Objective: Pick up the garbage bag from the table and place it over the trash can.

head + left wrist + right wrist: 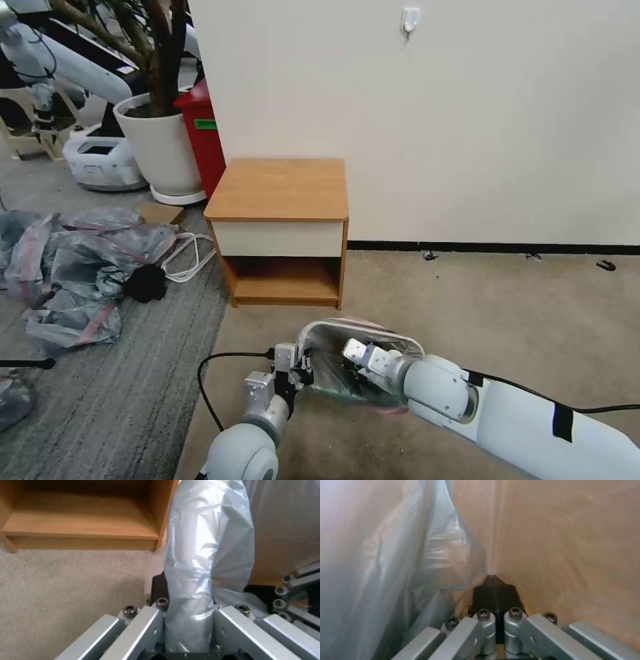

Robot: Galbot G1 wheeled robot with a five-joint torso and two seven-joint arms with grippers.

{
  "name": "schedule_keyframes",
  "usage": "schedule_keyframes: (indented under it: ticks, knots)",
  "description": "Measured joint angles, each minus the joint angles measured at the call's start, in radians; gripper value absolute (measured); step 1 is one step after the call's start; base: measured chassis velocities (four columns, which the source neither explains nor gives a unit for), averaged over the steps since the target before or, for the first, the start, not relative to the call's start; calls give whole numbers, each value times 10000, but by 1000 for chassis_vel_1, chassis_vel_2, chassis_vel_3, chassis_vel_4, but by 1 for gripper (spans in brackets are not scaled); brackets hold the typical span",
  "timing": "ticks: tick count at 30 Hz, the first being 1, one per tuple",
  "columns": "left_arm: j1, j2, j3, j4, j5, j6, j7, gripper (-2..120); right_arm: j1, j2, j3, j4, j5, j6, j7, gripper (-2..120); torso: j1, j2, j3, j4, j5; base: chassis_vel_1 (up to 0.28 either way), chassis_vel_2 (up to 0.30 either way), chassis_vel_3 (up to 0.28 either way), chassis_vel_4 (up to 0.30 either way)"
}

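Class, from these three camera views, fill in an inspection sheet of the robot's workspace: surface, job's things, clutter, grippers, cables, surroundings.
Surface: table, top bare.
Job's things: garbage bag draped over the trash can's rim on the carpet before the table; can itself hidden.
Clutter: heap of bags on the floor, left.
Grippers: left gripper grips bag at near-left rim; right gripper shut inside the bag.
Cables: black cable, white cord.
Surroundings: plant pot, red bin, wall hook.

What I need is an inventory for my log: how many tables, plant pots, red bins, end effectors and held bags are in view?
Table: 1
Plant pot: 1
Red bin: 1
End effectors: 2, left end effector and right end effector
Held bag: 1
Total: 6
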Motion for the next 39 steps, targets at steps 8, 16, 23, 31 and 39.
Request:
schedule_keyframes:
  ticks: [8, 16, 23, 31, 39]
  knots:
    - [21, -37, 18, -175, -410, 173, -230, 1, -39, 254, -22, -339, -368, 11, 0, 0, 0, 0, 0, 0, 0, 0, 0, 0, 0]
    - [53, 1, -7, -275, -633, 195, -276, 1, -70, 354, 5, -719, -786, 22, -23, 0, 0, 0, 0, 0, 0, 0, 0, 0, 0]
    - [7, 46, -20, -330, -786, 219, -329, 1, -145, 412, 16, -836, -1071, 27, -97, 0, 0, 0, 0, 0, 0, 0, 0, 0, 0]
    - [-71, 138, -19, -342, -895, 236, -347, 1, -49, 448, -145, -911, -1225, 30, -251, 0, -1, 0, -1, 0, 0, 0, 0, 0, 0]
    - [-151, 214, -25, -343, -945, 237, -358, 1, 317, 558, -447, -1053, -1215, 28, -331, 0, -1, 0, -1, 0, 0, 0, 0, 0, 0]
